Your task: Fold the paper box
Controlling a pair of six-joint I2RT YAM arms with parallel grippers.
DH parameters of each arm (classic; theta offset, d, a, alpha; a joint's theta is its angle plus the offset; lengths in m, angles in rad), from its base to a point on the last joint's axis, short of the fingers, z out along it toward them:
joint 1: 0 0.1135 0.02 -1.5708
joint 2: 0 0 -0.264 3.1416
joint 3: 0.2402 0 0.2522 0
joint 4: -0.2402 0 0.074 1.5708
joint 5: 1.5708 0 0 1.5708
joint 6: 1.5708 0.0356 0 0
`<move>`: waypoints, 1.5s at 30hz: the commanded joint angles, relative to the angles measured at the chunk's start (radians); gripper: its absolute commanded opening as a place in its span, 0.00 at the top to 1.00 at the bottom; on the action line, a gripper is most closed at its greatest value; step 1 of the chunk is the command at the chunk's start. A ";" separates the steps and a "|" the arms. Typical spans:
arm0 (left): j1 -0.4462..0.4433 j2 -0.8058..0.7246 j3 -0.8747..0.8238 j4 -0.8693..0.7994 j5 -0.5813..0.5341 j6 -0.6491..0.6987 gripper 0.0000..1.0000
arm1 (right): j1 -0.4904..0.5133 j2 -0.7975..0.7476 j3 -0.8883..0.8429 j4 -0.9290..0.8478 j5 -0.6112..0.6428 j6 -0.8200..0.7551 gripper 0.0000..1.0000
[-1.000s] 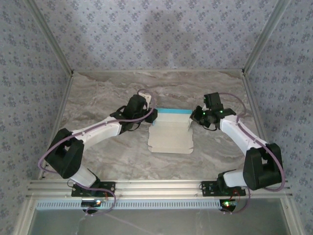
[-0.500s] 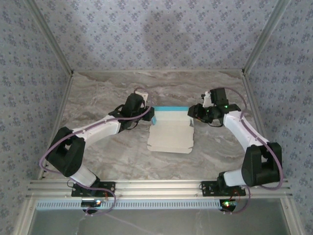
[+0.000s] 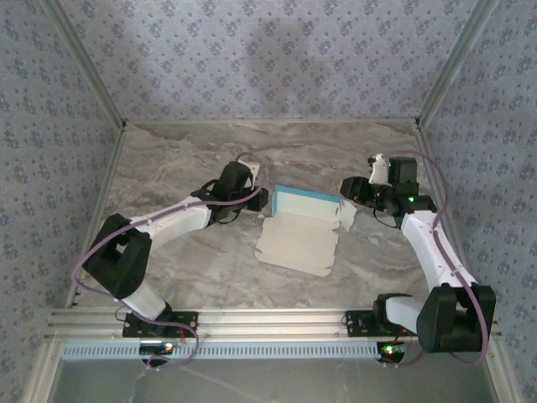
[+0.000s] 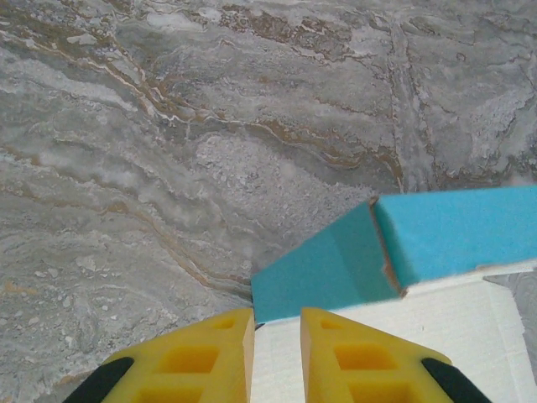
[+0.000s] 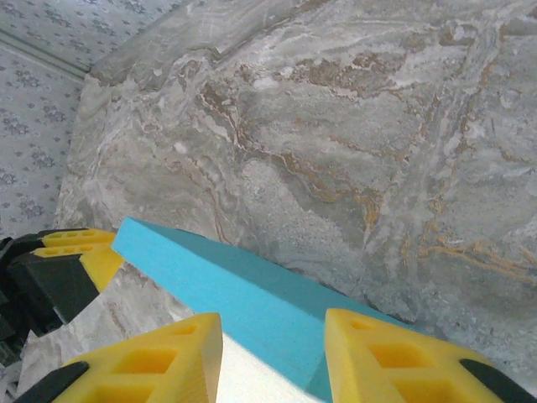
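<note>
Soft even light, faint shadows, sharp.

Grey-veined marble tabletop [image 3: 168, 159]; pale blue floral wallpaper [image 3: 268, 59] on three walls; aluminium corner posts [image 3: 86, 63]; soft even light.

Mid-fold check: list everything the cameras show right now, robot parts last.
paper box: one, light blue outside and pale beige inside, middle of the table, far wall raised, near panel lying flat.
table: one, grey-brown marble pattern, under everything.
enclosure walls: three, blue-grey flowered pattern, left, far and right of the table.
metal rail: one, silver, along the near edge.
left arm: one, white and black, reaching in from near left.
right arm: one, white and black, reaching in from near right.
left gripper: one, yellow fingers, at the box's left end, jaws close together.
right gripper: one, yellow fingers, at the box's right end, jaws open.
</note>
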 commanded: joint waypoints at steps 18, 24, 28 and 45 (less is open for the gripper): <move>0.027 -0.017 0.096 0.033 -0.003 0.058 0.64 | -0.082 -0.053 -0.269 0.073 0.251 0.103 0.79; 0.053 0.100 0.245 -0.020 0.075 0.033 0.57 | 0.025 -0.011 -0.254 0.111 0.261 -0.008 0.77; 0.056 0.142 0.288 -0.036 0.125 0.017 0.54 | 0.083 -0.016 -0.274 0.157 0.273 -0.018 0.77; 0.042 -0.002 0.165 -0.155 -0.086 0.055 0.21 | 0.241 0.038 -0.301 0.252 0.378 0.040 0.77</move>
